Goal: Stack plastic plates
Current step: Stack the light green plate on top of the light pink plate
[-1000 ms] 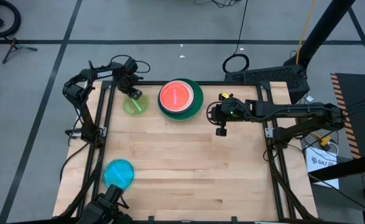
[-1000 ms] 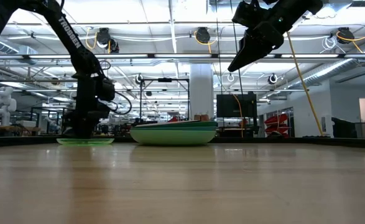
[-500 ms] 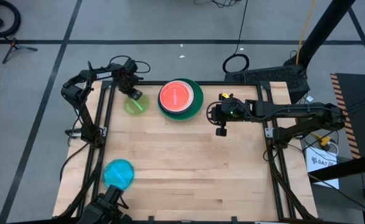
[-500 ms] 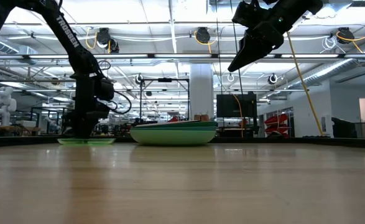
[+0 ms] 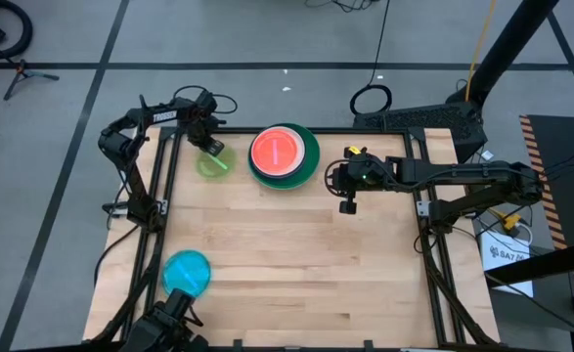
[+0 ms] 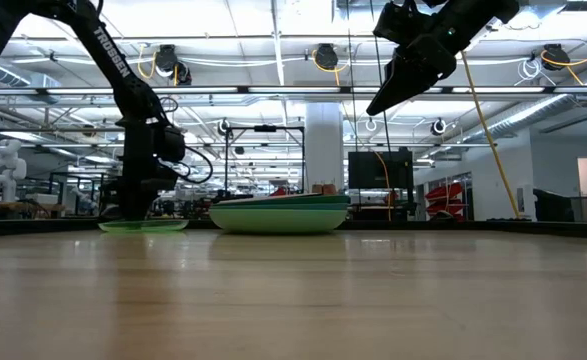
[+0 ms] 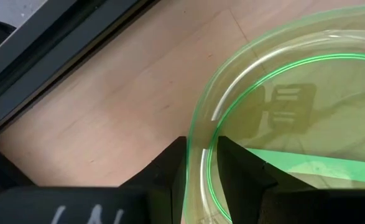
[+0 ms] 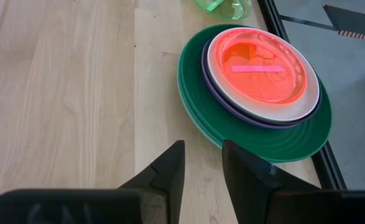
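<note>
The left gripper [image 5: 211, 149] is down at the table's [image 5: 296, 254] far left corner, its two fingers [image 7: 170, 168] standing either side of the rim of the yellow-green plate [image 5: 211, 164]; the gap is narrow and the rim runs between them, but whether they pinch it I cannot tell. That plate lies flat on the wood just beside the stack [image 5: 284, 154], apart from it. The stack sits at the far edge, centre: a dark green plate [image 8: 232, 124] at the bottom, a purple rim [image 8: 214, 94] above it, then white [image 8: 232, 93], with a pink-orange plate [image 8: 260, 74] on top that bears a pink stripe. The right gripper [image 5: 348, 202] hangs in the air to the right of the stack, fingers [image 8: 170, 165] a little apart and holding nothing. A blue plate [image 5: 186, 273] lies alone at the near left corner. The only writing that can be read is "TROSSEN" in white on the left arm [image 6: 108, 50].
</note>
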Robot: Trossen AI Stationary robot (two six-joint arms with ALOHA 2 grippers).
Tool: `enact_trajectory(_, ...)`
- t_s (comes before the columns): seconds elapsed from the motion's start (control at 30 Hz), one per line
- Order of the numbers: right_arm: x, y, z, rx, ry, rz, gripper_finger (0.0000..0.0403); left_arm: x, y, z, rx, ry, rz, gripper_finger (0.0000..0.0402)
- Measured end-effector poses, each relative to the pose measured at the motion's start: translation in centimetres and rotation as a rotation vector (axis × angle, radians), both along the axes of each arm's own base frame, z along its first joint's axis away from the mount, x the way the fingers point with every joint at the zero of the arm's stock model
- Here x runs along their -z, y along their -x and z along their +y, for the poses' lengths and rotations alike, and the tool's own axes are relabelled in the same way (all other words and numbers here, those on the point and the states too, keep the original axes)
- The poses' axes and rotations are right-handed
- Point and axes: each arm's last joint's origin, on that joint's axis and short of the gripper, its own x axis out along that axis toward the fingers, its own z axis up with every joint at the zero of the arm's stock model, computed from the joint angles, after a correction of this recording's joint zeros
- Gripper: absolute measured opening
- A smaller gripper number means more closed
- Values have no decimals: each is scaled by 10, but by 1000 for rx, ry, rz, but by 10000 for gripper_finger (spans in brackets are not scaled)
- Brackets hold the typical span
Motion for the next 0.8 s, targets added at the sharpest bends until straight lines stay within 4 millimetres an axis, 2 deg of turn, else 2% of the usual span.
enact_trajectory(0.47, 0, 0, 0, 0, 0, 0, 100, -1, 1, -1, 11, 15, 8, 92)
enact_trajectory(0.8, 0, 0, 0, 0, 0, 0, 100, -10, 0, 1, 36, 34, 20, 92)
